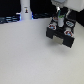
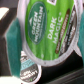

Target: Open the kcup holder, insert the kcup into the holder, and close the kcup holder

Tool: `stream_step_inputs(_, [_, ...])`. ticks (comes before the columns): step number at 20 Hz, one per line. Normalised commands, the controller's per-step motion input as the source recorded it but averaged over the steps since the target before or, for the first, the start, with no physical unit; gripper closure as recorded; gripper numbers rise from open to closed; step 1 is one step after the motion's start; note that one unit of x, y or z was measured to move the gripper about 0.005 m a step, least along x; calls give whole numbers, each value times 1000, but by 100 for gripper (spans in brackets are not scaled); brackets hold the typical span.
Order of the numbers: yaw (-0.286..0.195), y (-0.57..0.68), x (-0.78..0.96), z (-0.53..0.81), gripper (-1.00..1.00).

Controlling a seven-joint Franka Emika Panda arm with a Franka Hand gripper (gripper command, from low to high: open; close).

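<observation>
In the exterior view the black kcup holder (image 1: 61, 36) stands at the right on the white table, with small coloured pod tops showing on it. My gripper (image 1: 59, 23) hangs straight above it, close to its top. The wrist view is filled by the kcup (image 2: 47, 27), its green lid printed with white lettering and its whitish rim tilted, very close to the camera. It looks held between my fingers, and the teal fingers themselves show on both sides of it. Dark parts of the holder (image 2: 70, 70) lie beneath the kcup.
A tall white cylindrical post (image 1: 25, 11) stands at the back on the exterior view's left, by a dark edge with blue lights (image 1: 10, 19). Another pod with a dark and white lid (image 2: 29, 67) sits in the holder beside the held kcup.
</observation>
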Motion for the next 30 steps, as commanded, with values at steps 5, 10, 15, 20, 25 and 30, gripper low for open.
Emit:
stream_step_inputs(5, [-38,63,237,251,100])
stream_step_inputs(10, [19,29,27,-199,100])
stream_step_inputs(15, [20,1,15,-209,100])
stream_step_inputs(20, [8,63,91,-148,100])
stream_step_inputs(25, [-29,2,225,326,100])
stream_step_inputs(30, [-22,89,478,389,100])
